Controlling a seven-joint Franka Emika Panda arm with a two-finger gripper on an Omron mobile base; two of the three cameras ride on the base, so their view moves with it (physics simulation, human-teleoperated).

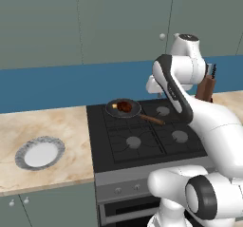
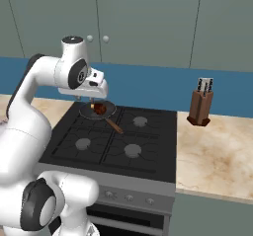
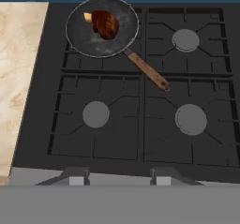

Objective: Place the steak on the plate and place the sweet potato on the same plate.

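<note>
A: Where from the end effector (image 2: 92,100)?
B: Just below and slightly ahead: steak (image 3: 105,24) in the pan (image 3: 79,35) on the rear-left burner of the stove (image 3: 140,120). In the hand view, up and left of centre, far from the fingertips.

A: Long axis?
B: Hard to call; steak reads as a rounded chunk, yellow bit on the edge toward the table (image 1: 57,121). Pan handle (image 3: 147,70) running toward the stove's middle, away from the plate.

A: End effector state?
B: Open, nothing between the fingers. Hovering over the stove, short of the pan, not touching the steak.

A: Plate?
B: On the table well left of the stove, plate (image 1: 23,147) bare. Long sideways carry needed, judged from the left base view.

A: Sweet potato?
B: Cannot tell; possibly the darker part pressed against the steak, not separable here.

A: Counts?
B: One arm, one pan, one plate, one steak, four burners, one knife block (image 2: 200,106) on the right table.
</note>
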